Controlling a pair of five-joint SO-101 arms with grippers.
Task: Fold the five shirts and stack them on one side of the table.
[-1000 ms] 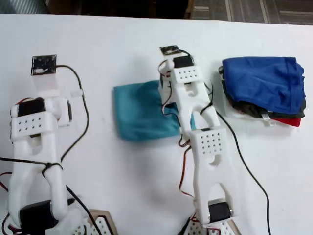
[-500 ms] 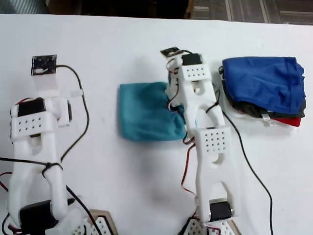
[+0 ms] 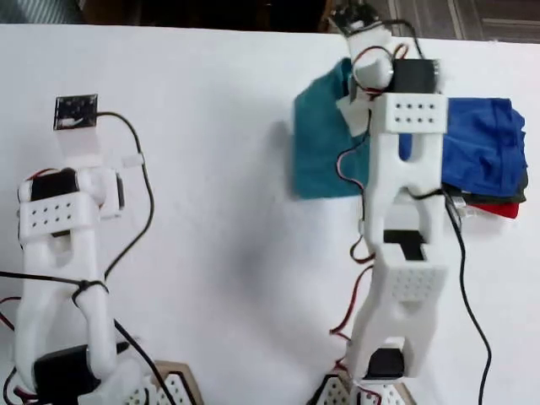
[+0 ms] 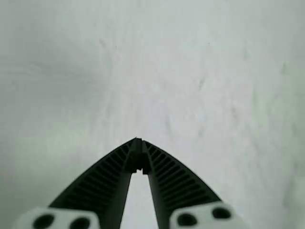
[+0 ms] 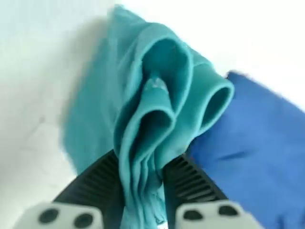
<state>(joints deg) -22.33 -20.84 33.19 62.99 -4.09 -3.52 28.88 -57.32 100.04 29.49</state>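
Observation:
A folded teal shirt (image 3: 321, 143) hangs lifted off the table beside the stack, its right edge pinched in my right gripper (image 3: 364, 84). The right wrist view shows the teal shirt (image 5: 147, 119) bunched in folds between the black fingers (image 5: 190, 179), with the blue shirt (image 5: 252, 143) just beyond. The stack (image 3: 472, 152) at the table's right has a blue shirt on top, then a dark one, with red and white showing underneath. My left gripper (image 4: 138, 155) is shut on nothing above bare white table, on the left arm (image 3: 63, 211) at the left.
The white table (image 3: 211, 84) is bare in the middle and at the far left. Black cables (image 3: 143, 194) trail from both arms. The table's far edge runs along the top of the high view.
My right gripper has lifted the teal shirt off the table's middle and carried it away and to the right, up to the stack. The left arm has not moved.

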